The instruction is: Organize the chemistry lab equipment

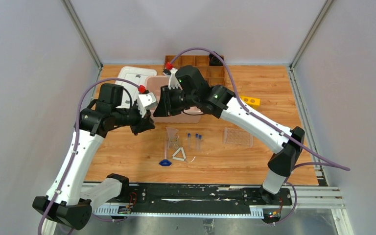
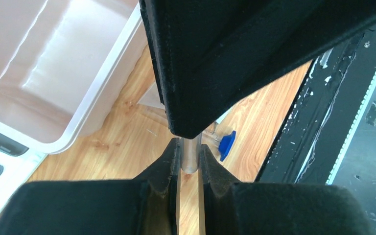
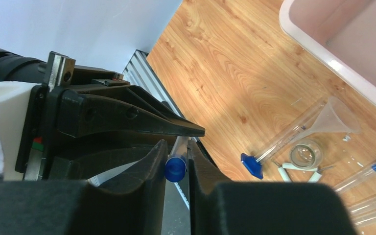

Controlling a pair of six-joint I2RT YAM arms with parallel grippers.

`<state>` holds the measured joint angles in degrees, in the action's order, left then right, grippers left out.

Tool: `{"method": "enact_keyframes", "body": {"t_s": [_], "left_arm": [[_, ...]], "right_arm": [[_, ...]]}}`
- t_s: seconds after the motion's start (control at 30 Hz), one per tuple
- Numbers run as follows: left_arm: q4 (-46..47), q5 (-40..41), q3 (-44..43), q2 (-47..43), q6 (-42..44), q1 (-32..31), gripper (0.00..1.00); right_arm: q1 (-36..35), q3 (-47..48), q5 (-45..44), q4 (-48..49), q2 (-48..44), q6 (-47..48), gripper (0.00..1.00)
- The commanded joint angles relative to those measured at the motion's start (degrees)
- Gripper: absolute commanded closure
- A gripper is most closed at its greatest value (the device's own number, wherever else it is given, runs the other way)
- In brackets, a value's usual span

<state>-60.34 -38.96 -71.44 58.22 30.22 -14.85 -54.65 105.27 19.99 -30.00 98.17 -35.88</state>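
A: Start at the left. What's there?

B: A white lid (image 1: 133,78), lying flat at the back of the wooden surface (image 1: 274,83). Just in front of it is the left hand (image 2: 189,145), raised off the wood.

A: Wide or narrow?

B: Narrow. It is pinched on the clear end of a blue-capped tube (image 3: 175,170), with the glass sitting between its two fingers.

A: And the other end?

B: The right hand (image 3: 176,144) has it. Its fingers are closed just behind the blue cap, so both hands grip the one tube. They meet tip to tip in the air near the front left corner of the pink bin (image 3: 323,55).

A: What's lying below them?

B: Leftmost, near the front, is a tiny blue piece (image 1: 165,162). Just to its right is a small white triangle (image 1: 178,154), and behind those two the clear glass funnel (image 1: 172,132) lies on the wood.

A: Further right?

B: Three more tubes (image 1: 189,140) lie side by side with their blue caps toward the back. The clear tube rack (image 1: 238,137) sits apart from them on the right. A yellow block (image 1: 250,101) is farther back, partly behind the right arm.
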Motion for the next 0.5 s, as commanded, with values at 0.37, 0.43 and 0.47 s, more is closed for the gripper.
{"method": "enact_keyframes", "body": {"t_s": [0.37,0.43,0.47], "left_arm": [[0.6,8.4,-5.4,1.6,-3.3,-0.8,0.00],[0.5,9.5,-6.3,2.0,-5.3,-0.8,0.00],[0.5,10.3,-7.1,2.4,-6.7,-0.8,0.00]], "right_arm": [[4.7,-2.8,-14.0,-16.6,-7.7,9.7,1.00],[7.4,-6.2,-18.2,-19.1,-11.3,11.5,1.00],[8.9,-8.3,-19.6,-20.0,-13.3,12.2,1.00]]}}
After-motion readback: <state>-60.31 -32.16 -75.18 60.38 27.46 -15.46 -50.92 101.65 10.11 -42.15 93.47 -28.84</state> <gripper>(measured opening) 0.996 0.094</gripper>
